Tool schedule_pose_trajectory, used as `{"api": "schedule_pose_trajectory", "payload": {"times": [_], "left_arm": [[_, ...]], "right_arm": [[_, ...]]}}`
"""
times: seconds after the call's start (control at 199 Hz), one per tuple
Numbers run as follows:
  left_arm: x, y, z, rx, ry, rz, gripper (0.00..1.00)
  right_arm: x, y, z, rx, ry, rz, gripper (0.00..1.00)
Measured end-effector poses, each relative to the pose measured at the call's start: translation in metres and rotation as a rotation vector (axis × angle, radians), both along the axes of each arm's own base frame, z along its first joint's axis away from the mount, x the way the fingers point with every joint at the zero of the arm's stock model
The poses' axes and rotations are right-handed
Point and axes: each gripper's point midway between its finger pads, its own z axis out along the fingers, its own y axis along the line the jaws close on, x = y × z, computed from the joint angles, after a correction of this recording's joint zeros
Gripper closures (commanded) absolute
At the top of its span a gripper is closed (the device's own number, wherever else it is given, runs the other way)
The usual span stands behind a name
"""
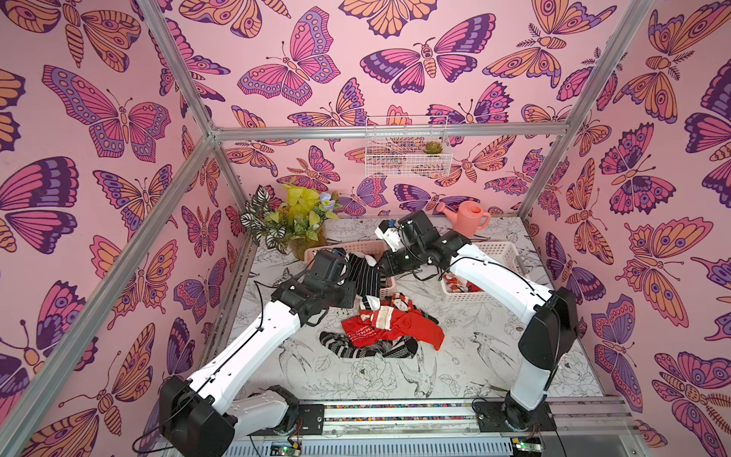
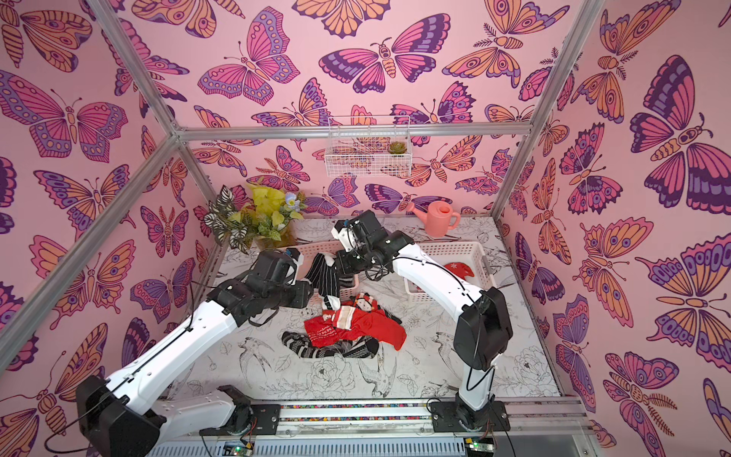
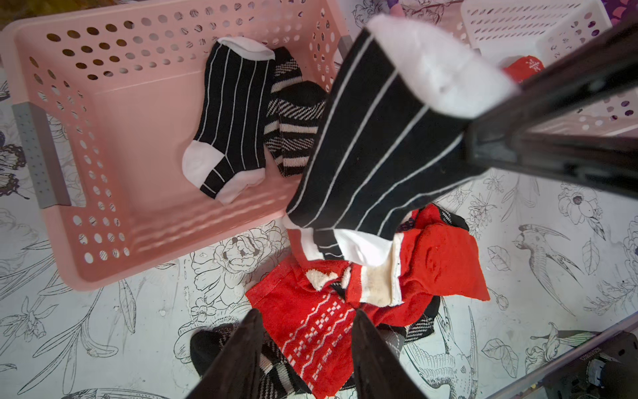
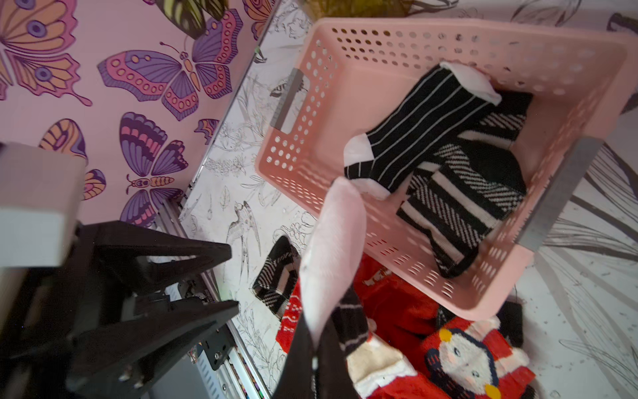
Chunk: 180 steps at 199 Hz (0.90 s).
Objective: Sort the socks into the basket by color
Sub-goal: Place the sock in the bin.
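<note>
Black pinstriped knit sock in right end effector

Black pinstriped sock — white toe and cuff, red sock — white knit pattern, pink basket, white basket

Two baskets stand on the table: a pink basket and a white basket. At least two black-and-white socks lie in the pink basket, and one more striped sock hangs in the air. The loose pile is too tangled to count.
</note>
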Motion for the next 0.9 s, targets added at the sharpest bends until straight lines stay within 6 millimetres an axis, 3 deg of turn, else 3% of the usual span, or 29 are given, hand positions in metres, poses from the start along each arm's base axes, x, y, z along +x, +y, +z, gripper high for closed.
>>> {"api": "schedule_pose_trajectory", "payload": {"times": [0.13,0.381,0.682,0.902], "left_arm": [[0.0,0.002,0.003,-0.004,-0.009,0.003,0.55],[-0.002,0.004,0.0,-0.001,-0.004,0.003,0.55],[-0.002,0.005,-0.002,-0.003,-0.001,0.006,0.55],[-0.001,0.005,-0.002,-0.003,0.0,0.008,0.55]], "right_arm": [[0.012,0.017,0.007,0.067,-0.01,0.006,1.0],[0.035,0.043,-0.006,0.143,0.021,-0.017,1.0],[0.066,0.069,-0.005,0.272,0.023,-0.081,1.0],[0.088,0.085,-0.039,0.323,0.105,-0.153,1.0]]}}
